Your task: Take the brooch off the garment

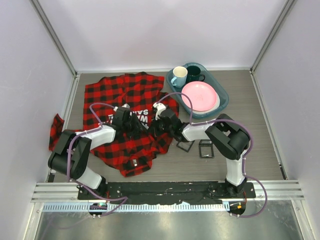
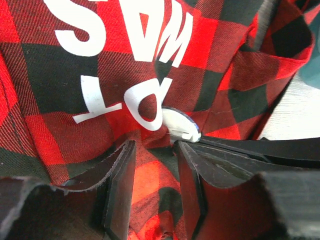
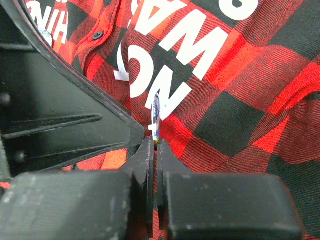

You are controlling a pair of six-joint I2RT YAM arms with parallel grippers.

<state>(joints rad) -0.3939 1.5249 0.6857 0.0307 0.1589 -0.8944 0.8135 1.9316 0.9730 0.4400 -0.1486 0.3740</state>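
So the brooch (image 3: 156,117) is a small, thin, pale disc pinned into the garment (image 1: 120,92) right by the white lettering, roughly mid-shirt, where the two arms meet. The right end effector (image 3: 154,145) has its fingers together, clamped on the disc's edge. My guess is it's light and rigid but kind of slick, so the rim is the only sane place to grab it. The flannel is soft and floppy and will probably lift along with the pin unless it's held down close by. The left end effector (image 2: 154,145) sits just beside the brooch, fingers partly apart with a ridge of cloth between them. Honestly can't tell if it's squeezing that or just pressing. Count: one brooch, one shirt, two end effectors, plus one tray (image 1: 222,97) holding one pink plate (image 1: 200,96) and two mugs (image 1: 179,75), off to the right on the surface (image 1: 260,130).
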